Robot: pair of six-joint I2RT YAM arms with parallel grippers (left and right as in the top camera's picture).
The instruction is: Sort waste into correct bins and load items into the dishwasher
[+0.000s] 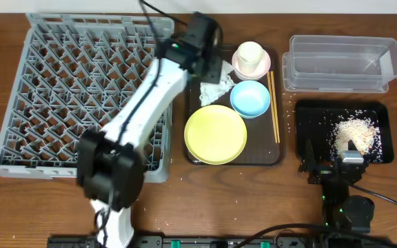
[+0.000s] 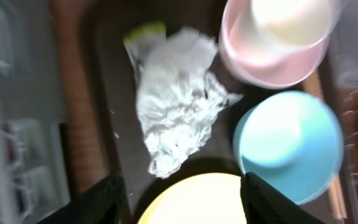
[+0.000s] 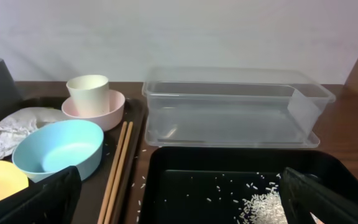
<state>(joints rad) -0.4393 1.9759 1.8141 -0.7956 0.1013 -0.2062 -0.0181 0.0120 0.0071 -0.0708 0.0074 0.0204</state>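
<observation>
On the brown tray (image 1: 278,155) lie a crumpled white tissue (image 1: 216,88) with a yellow-green wrapper (image 2: 145,31), a yellow plate (image 1: 216,134), a blue bowl (image 1: 250,98), a pink bowl (image 1: 238,69) with a cream cup (image 1: 250,55) in it, and chopsticks (image 1: 274,107). My left gripper (image 2: 182,199) is open above the tissue (image 2: 179,106), not touching it. My right gripper (image 3: 179,199) is open and empty over the near edge of the black tray (image 1: 384,131), which holds rice. The clear tub (image 1: 340,63) stands behind it. The grey rack (image 1: 81,96) is at the left.
Loose rice grains lie on the table between the brown tray and the black tray (image 3: 229,168). The clear tub (image 3: 229,106) is empty. The left arm reaches across the rack's right edge. The table's back edge runs just behind the rack and tub.
</observation>
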